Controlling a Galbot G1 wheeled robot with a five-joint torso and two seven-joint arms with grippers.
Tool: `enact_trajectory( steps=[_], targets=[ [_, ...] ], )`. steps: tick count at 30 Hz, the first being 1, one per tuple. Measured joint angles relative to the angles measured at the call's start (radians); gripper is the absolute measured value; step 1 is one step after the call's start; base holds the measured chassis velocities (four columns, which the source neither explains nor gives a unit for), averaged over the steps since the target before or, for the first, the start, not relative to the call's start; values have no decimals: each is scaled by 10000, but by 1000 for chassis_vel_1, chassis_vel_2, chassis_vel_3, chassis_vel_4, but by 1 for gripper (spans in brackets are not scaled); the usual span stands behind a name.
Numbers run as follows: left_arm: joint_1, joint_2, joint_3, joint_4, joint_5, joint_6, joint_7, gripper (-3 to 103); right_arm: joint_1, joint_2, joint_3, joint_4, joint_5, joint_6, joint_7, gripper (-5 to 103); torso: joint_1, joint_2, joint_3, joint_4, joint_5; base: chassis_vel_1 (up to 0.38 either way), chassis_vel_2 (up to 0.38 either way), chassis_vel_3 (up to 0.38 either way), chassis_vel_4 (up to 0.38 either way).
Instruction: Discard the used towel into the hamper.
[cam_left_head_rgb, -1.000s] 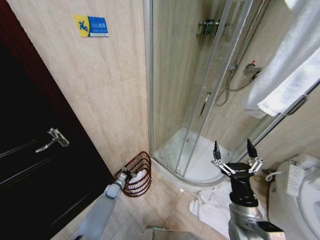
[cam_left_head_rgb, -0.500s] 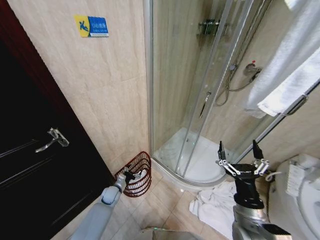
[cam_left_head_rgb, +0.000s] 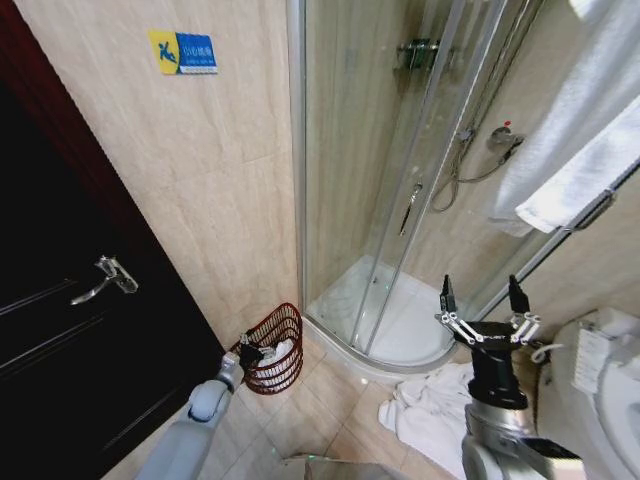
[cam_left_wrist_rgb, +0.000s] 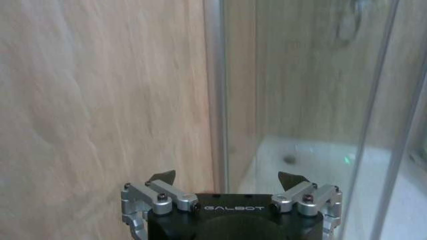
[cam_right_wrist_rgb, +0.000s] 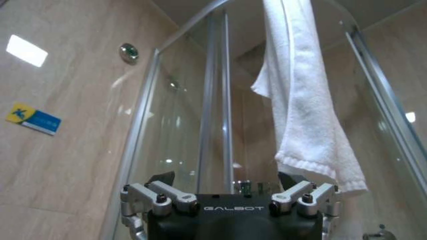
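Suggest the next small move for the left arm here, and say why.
Probably lift the left gripper clear of the hamper: its fingers are open and empty at the rim, and white cloth already lies inside. The right gripper waits open above the towel on the floor.

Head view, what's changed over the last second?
The left tool, open, drew back a little from the hamper, which holds white cloth. The right tool, open and upright, shifted rightward. The hamper and the white towel on the floor stayed put.
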Motion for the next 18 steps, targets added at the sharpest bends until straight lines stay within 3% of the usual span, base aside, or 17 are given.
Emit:
enact_trajectory(
  steps=[6, 9, 18],
  targets=[
    [797, 77, -357, -1676, -446, -47, -216, 100, 82, 0, 1, -5, 69, -47, 232, 100, 0, 0, 0, 1, 1, 0, 0, 0, 0],
    [1241, 92, -569, -3306, -879, 339, -432, 100, 81, 0, -97, -1, 55, -49, 242, 100, 0, 0, 0, 0, 1, 0, 0, 0, 0],
    [2295, -392, -701, -6274, -1598, 1307, -633, 100, 144, 0, -142, 100, 87, -170, 227, 100, 0, -1, -1, 0, 3, 0, 0, 0, 0]
  ],
)
